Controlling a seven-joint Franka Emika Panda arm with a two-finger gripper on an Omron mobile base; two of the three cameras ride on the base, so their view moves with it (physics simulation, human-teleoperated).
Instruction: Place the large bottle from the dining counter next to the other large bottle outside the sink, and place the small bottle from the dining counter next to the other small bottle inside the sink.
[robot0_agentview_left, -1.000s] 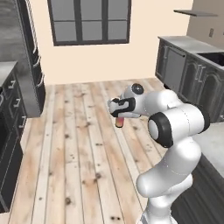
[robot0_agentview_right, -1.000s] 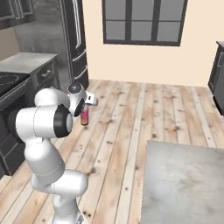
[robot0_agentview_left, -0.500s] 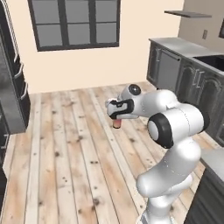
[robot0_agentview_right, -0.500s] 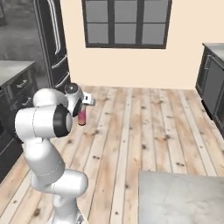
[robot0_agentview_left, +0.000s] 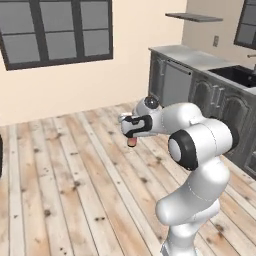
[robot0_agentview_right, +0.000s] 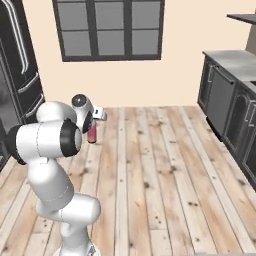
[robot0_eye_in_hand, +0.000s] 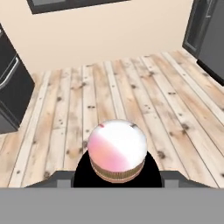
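A pink bottle (robot0_agentview_left: 131, 142) with a pale rounded end hangs over the wooden floor, with my gripper (robot0_agentview_left: 132, 134) shut on it. From the right base camera the same bottle (robot0_agentview_right: 92, 134) shows below the hand, in front of the arm. In the hand view its pink-and-white end (robot0_eye_in_hand: 117, 150) sits close up between the dark fingers. I cannot tell from here whether it is the large or the small one. The sink (robot0_agentview_left: 236, 74) is a dark basin in the grey counter at the far right.
Dark cabinets with a grey counter (robot0_agentview_left: 192, 56) run along the right wall. A black fridge (robot0_agentview_right: 17, 85) stands at the left. Another dark cabinet (robot0_eye_in_hand: 9, 92) flanks the floor in the hand view. Bare wooden floor (robot0_agentview_right: 150, 165) stretches ahead toward the windowed wall.
The whole scene has shifted left in both base views, so the base has turned toward the right-hand counter. The arm keeps the same pose with the bottle still held.
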